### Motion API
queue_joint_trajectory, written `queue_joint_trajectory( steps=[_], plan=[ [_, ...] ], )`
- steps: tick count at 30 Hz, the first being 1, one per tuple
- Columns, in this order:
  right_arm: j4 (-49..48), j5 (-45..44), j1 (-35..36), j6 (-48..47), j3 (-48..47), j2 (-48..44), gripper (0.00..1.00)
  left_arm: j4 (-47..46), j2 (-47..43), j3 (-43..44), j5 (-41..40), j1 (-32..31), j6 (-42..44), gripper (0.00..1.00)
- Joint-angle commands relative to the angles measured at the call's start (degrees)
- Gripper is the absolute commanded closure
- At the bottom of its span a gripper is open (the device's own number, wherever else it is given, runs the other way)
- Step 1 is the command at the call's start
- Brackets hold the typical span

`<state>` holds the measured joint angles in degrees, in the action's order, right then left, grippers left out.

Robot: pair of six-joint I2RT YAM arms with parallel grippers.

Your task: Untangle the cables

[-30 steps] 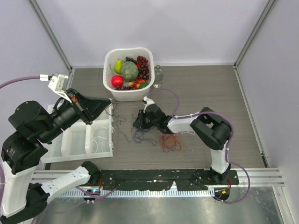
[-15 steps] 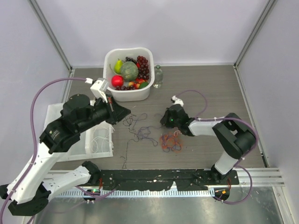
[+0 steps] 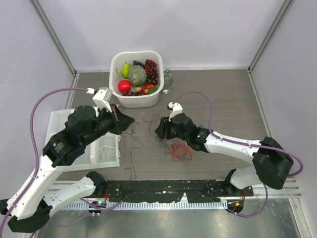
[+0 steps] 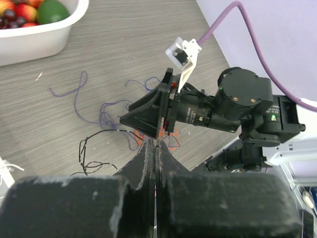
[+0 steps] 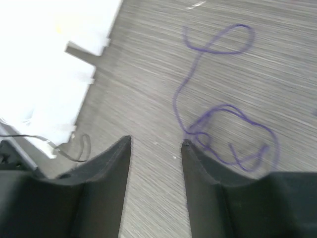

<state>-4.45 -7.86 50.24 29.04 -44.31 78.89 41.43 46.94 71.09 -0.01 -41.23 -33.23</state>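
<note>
Looking down from overhead, you had the cables (image 3: 176, 148) spread over the middle of the bench (image 3: 223, 101), between the two arms. Your right pincer (image 3: 159, 132) hung low over them, jaws standing apart with nothing held (the wrist view showed only bare wood grain in the gap). A purple strand (image 5: 194, 130) lay in loose loops on the bench just ahead of that pincer and off to one side. Its nearest curl came up against the tip of one finger (image 5: 203, 178), though whether it touched could not be told. An orange-red clump (image 3: 183, 152) sat just beside the same pincer, on the side nearer the arm bases.

Your left pincer (image 4: 155, 148) was pressed fully closed, tips together. A black strand (image 4: 101, 136) ran across the bench right up to those tips, and from above it trailed away from that pincer towards the near edge. Whether the jaws actually nipped it, you could not have judged from these views. More purple wire lay loose between the two pincers. A white tray (image 3: 109, 161) sat below the left arm, well apart from the clump, and a fruit tub (image 3: 136, 100) stood at the far side of the bench.
</note>
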Motion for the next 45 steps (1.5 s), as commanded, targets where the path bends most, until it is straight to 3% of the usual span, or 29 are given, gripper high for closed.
queue_joint_trajectory(
  steps=[1, 3, 5, 12, 17, 25, 30, 36, 42, 45],
  plan=[
    [-11.1, 11.1, -0.1, 6.8, 1.2, 5.2, 0.61, -1.6, -2.8, -3.4, -7.4, 0.0, -3.2, 1.00],
    [-13.7, 13.2, -0.1, 8.7, 1.1, 10.3, 0.70, -2.6, -3.9, -5.9, -8.3, 0.0, -5.0, 1.00],
    [-17.0, 13.2, -0.1, 9.9, 1.7, 12.8, 0.72, -4.3, -4.0, -8.2, -7.0, 0.0, -6.2, 1.00],
    [-18.4, 15.1, -3.1, 9.8, 1.4, 19.5, 0.75, -6.4, -0.6, -16.8, -6.1, 0.0, -7.5, 1.00],
    [-13.4, 11.5, -10.6, 9.6, 4.3, 18.8, 0.76, -13.4, 3.4, -22.9, -3.1, 0.0, -8.3, 1.00],
    [-0.6, -2.6, -18.0, 1.6, 5.4, 11.3, 0.75, -17.1, 14.1, -12.9, -5.4, -0.1, -1.1, 1.00],
    [-1.3, -2.0, -18.2, -2.0, 7.9, 5.2, 0.74, -15.9, 17.4, -8.8, -6.1, 0.0, 1.5, 1.00],
    [-4.1, 0.7, -18.8, -2.1, 10.7, 2.9, 0.74, -18.3, 11.1, -17.5, -7.4, -2.8, 1.5, 1.00],
    [-4.7, 2.8, -18.9, -2.5, 10.7, 2.3, 0.74, -18.1, 5.5, -32.8, -6.5, -5.9, -9.1, 1.00],
    [-5.0, 3.5, -18.9, -2.1, 11.1, 2.1, 0.74, -15.2, 4.8, -36.1, -8.9, -8.9, -12.3, 0.95]
  ],
)
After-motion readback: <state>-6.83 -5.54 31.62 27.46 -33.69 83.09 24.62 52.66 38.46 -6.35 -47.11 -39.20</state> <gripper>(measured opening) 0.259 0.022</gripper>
